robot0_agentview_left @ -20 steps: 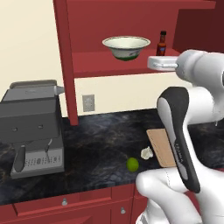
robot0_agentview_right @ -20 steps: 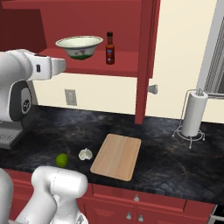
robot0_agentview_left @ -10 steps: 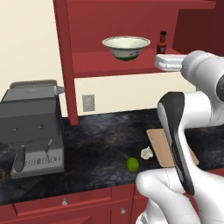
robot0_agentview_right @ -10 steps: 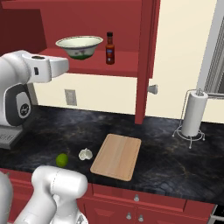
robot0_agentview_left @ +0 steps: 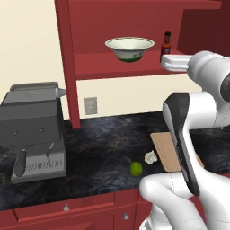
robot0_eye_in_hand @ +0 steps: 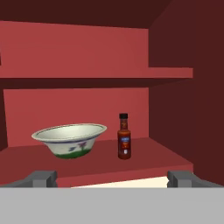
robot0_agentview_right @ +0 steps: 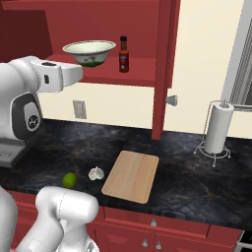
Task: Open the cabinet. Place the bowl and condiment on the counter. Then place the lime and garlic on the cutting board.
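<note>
The cabinet (robot0_agentview_right: 165, 59) is standing open, with the bowl (robot0_eye_in_hand: 69, 139) and the condiment (robot0_eye_in_hand: 124, 136) sitting side by side on its lower shelf. The fingers (robot0_eye_in_hand: 43, 178) are spreading wide just in front of that shelf, gripping nothing. On the counter (robot0_agentview_right: 197, 182), the lime (robot0_agentview_right: 69, 180) and garlic (robot0_agentview_right: 96, 173) are lying beside the cutting board (robot0_agentview_right: 132, 175).
</note>
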{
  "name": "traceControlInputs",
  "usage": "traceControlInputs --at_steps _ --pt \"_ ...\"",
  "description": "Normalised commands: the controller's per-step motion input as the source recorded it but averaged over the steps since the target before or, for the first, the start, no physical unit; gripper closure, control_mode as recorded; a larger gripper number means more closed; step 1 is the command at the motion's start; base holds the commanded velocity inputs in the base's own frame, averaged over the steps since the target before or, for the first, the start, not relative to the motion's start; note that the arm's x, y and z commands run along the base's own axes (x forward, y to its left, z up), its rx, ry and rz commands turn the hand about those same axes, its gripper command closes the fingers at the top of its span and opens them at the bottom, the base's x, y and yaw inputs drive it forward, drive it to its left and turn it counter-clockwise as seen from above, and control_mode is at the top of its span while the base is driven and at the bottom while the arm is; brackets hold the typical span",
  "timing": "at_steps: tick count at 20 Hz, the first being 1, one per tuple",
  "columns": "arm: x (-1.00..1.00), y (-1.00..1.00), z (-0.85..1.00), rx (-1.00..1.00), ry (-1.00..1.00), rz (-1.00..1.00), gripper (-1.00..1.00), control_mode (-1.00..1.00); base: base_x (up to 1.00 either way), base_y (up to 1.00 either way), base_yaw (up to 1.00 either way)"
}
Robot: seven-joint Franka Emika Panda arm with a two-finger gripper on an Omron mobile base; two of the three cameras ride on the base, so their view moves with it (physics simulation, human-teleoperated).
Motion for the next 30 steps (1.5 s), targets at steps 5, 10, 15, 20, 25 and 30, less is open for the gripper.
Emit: traceControlInputs --at_steps 5,10,15,20,25,30 --pt "0.33 -0.16 0.00 0.00 0.00 0.00 -1.00 -1.00 0.00 0.00 0.00" --pt "0.47 -0.20 0.00 0.00 0.00 0.00 -1.00 -1.00 0.00 0.00 0.00" --pt "0.54 -0.17 0.00 0.00 0.02 0.00 -1.00 -1.00 0.00 0.00 0.00" --pt "0.50 -0.22 0.00 0.00 0.04 0.00 -1.00 -1.00 0.00 0.00 0.00" --pt "0.45 -0.24 0.00 0.00 0.04 0.00 -1.00 -1.00 0.00 0.00 0.00" --pt "0.45 -0.15 0.00 0.00 0.01 0.00 -1.00 -1.00 0.00 0.00 0.00"
